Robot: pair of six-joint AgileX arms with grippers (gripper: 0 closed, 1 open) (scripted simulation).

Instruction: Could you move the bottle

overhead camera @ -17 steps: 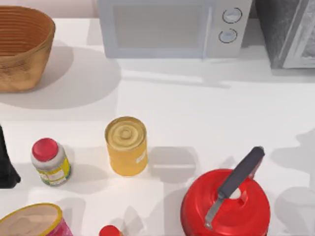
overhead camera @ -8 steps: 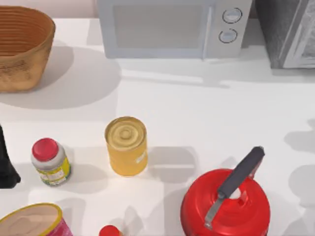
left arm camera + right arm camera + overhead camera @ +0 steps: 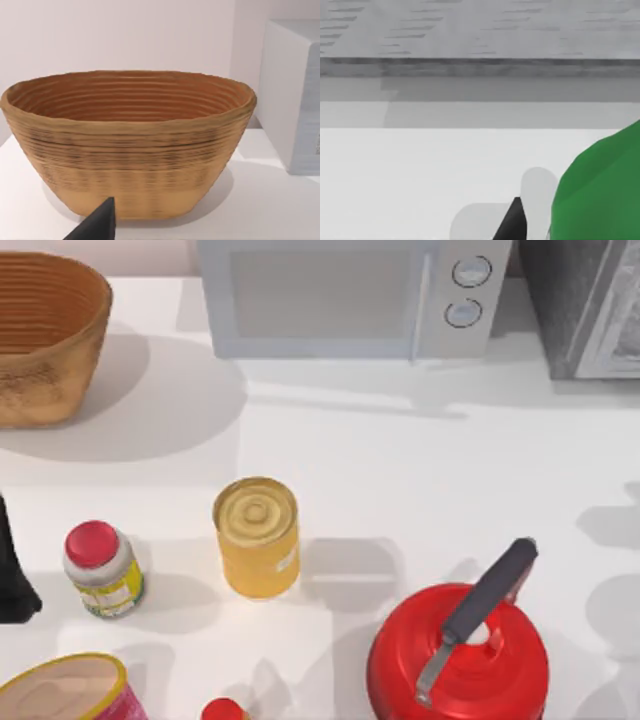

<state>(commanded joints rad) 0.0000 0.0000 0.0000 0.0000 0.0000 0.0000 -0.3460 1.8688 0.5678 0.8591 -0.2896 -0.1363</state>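
Note:
The green bottle looms close in the right wrist view, where a rounded green part of it shows over the white table. A dark part of my right gripper sits just beside it; whether it grips the bottle cannot be told. My left gripper is a dark shape parked at the table's left edge in the top view. Its dark tip shows in the left wrist view, in front of the wicker basket.
A yellow can stands mid-table, with a red-capped jar with a yellow label to its left. A red kettle is at front right and a pink tub at front left. A microwave and the basket line the back.
The arm shadows at the table's right edge have slid further right since a second ago. No object on the table has moved.

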